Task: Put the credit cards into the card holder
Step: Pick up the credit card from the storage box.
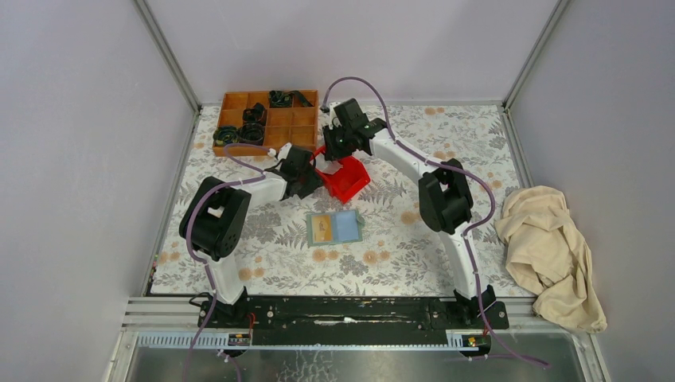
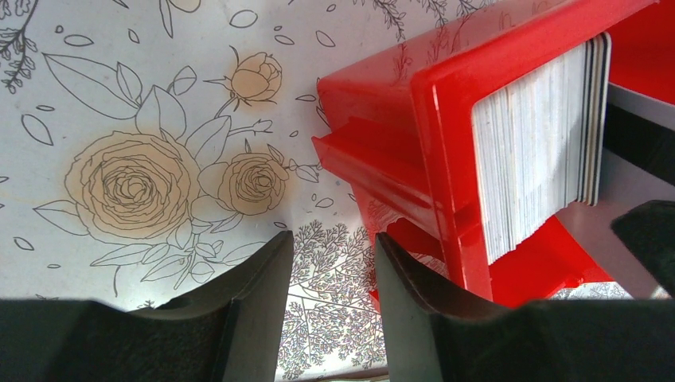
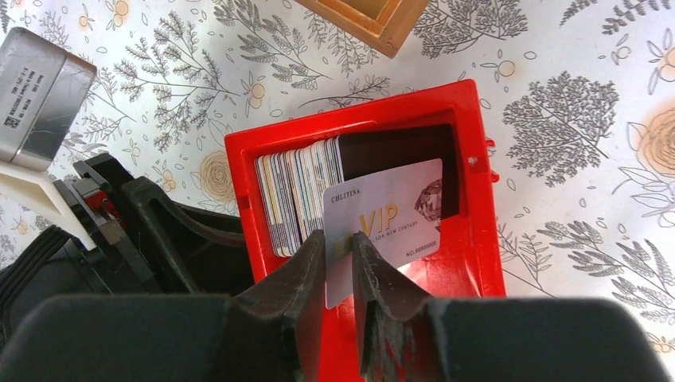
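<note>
The card holder [image 1: 335, 228] lies open on the flowered cloth in front of the red bin [image 1: 345, 177]; a yellow-tan card [image 1: 321, 228] shows in its left half. My right gripper [image 3: 340, 243] is shut on the edge of a whitish VIP card [image 3: 394, 208] and holds it over the red bin [image 3: 477, 239], beside a packed stack of cards [image 3: 296, 199]. In the top view the right gripper [image 1: 337, 143] is at the bin's far side. My left gripper [image 2: 334, 247] is open and empty, low beside the red bin [image 2: 398, 135], whose card stack [image 2: 533, 143] shows edge-on.
A brown wooden compartment tray [image 1: 267, 119] with black parts stands at the back left, its corner in the right wrist view [image 3: 370, 20]. A crumpled beige cloth [image 1: 549, 247] lies at the right edge. The left arm's wrist [image 3: 119, 223] is close against the bin's left side.
</note>
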`<state>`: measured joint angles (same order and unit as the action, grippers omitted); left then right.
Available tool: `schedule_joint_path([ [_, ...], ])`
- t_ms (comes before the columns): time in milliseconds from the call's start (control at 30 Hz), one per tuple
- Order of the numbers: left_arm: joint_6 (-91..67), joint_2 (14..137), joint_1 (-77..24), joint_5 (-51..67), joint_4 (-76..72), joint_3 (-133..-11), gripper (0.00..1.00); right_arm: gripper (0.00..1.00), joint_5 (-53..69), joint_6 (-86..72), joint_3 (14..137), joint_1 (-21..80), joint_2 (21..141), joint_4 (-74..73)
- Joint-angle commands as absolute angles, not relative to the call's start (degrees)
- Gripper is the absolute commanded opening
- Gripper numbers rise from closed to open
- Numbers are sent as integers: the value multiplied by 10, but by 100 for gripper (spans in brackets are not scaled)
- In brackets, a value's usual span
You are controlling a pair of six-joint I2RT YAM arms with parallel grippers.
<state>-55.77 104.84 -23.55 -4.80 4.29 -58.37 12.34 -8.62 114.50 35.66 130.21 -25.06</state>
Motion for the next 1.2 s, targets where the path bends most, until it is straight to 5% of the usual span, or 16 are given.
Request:
schedule_joint_path([
  [0,-553,1048,-232,-41,-4,-596,50,21,104,-83,1142,374,1245,-264],
  [300,-550,1023,-233,-46,4,-589,50,3,15,-67,1115,378,1212,-271],
  [600,-494,971,-232,-55,49,-602,54,0,-7,-56,1048,378,1139,-257],
  [733,-464,904,-232,-41,23,-573,62,0,9,-58,1018,378,1084,-271],
  [800,-452,868,-232,-14,-3,-547,85,0,31,-61,1006,378,1058,-288],
  [833,-445,851,-232,-2,-14,-537,88,0,43,-62,999,378,1045,-297],
  [1167,-370,721,-233,168,-106,-454,87,0,197,-101,883,370,906,-341],
])
